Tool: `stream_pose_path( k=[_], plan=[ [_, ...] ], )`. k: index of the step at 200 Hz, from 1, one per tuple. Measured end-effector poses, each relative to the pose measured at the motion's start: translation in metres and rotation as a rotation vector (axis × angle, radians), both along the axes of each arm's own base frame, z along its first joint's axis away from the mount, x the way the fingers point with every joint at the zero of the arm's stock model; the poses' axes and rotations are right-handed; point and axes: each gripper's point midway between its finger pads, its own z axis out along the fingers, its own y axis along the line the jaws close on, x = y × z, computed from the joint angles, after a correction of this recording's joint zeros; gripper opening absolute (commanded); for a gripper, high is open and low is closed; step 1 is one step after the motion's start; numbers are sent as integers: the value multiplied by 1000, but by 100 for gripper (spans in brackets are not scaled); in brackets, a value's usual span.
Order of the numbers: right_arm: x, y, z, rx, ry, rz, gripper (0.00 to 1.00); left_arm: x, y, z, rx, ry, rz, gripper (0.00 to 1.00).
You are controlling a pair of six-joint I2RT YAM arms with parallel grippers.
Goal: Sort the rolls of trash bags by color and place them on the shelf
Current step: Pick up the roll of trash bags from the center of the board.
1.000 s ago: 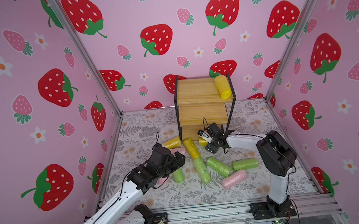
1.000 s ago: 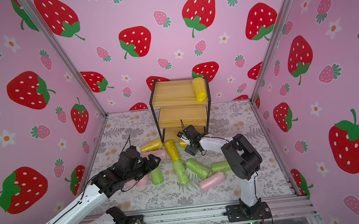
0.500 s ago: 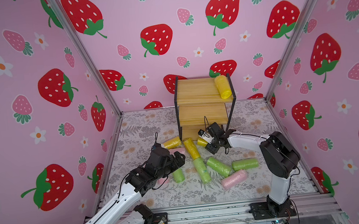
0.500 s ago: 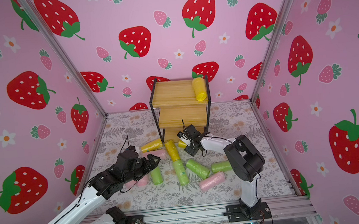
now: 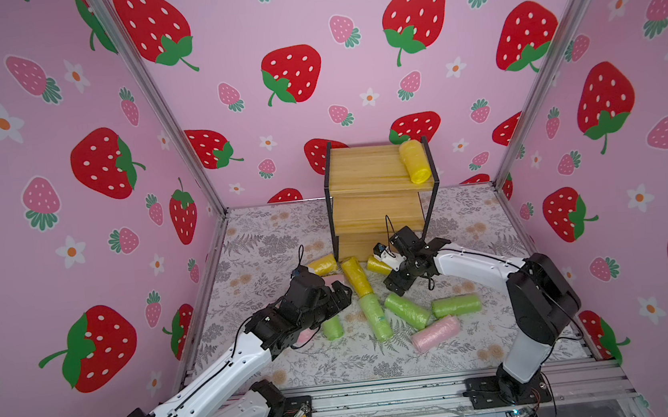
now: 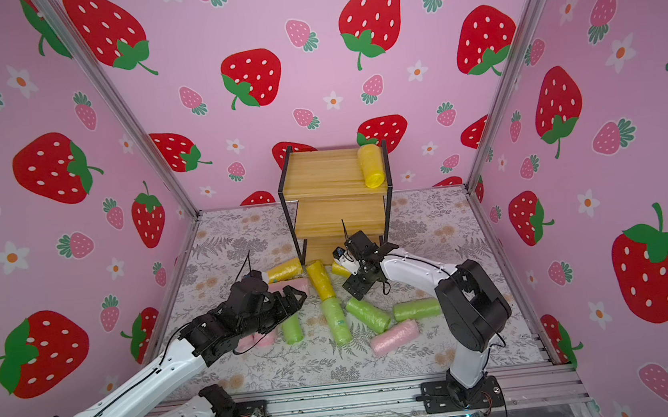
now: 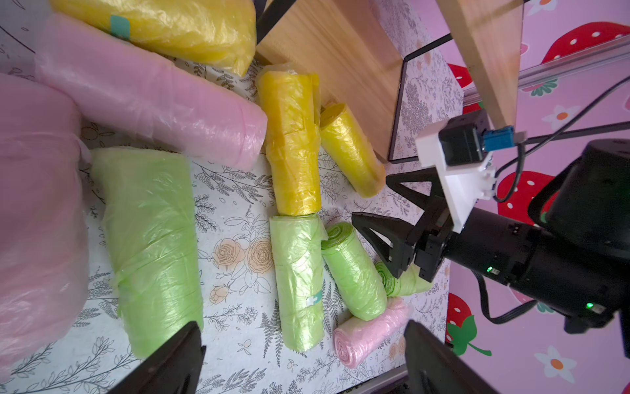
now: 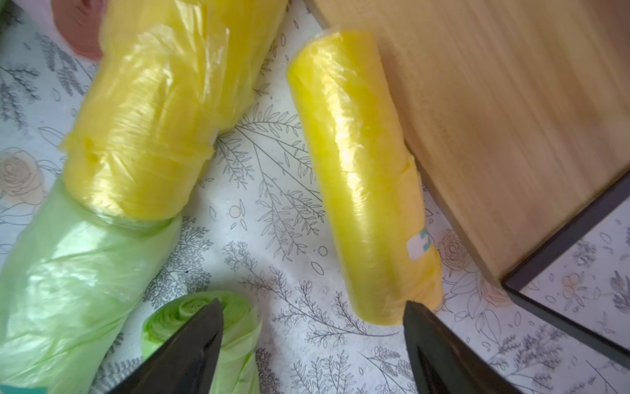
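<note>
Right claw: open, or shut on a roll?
Open, holding nothing. In the right wrist view the right claw is spread wide, with no roll held between its tips. The yellow roll lies ahead, ungripped.

One yellow roll (image 5: 414, 161) lay on the shelf's (image 5: 362, 169) top board. Loose rolls (image 5: 376, 316) in yellow, green and pink lay scattered before it.

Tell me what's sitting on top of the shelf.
One yellow roll lies on its side on the top board of the shelf, at one end; nothing else is on that board. The lower boards are partly covered by the ones above, so their contents cannot be fully seen.
</note>
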Motion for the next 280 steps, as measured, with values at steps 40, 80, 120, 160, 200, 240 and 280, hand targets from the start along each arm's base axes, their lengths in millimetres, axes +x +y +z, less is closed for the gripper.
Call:
stream_pose_path(
  k=[40, 80, 120, 160, 200, 240, 280],
  plan=[
    [20, -3, 12, 7, -45, -17, 99, -3, -5, 2, -5, -10, -18, 96],
    [35, 0, 0, 40, -8, -31, 98, -3, -4, 7, -8, -17, -10, 95],
    [28, -2, -21, 34, 65, -33, 94, -2, -7, 18, -8, -15, -3, 95],
    [15, -2, -32, 17, 128, -54, 92, -1, -14, 14, 8, 7, -15, 93],
    [2, 9, -33, -2, 141, -52, 93, -3, -23, 14, 13, 9, -38, 93],
    [-3, 15, -35, -1, 145, -93, 90, -5, -27, 15, 32, -9, -68, 93],
    [-9, 10, -50, 4, 158, -149, 84, -4, -26, 30, 23, -59, -71, 93]
  ],
)
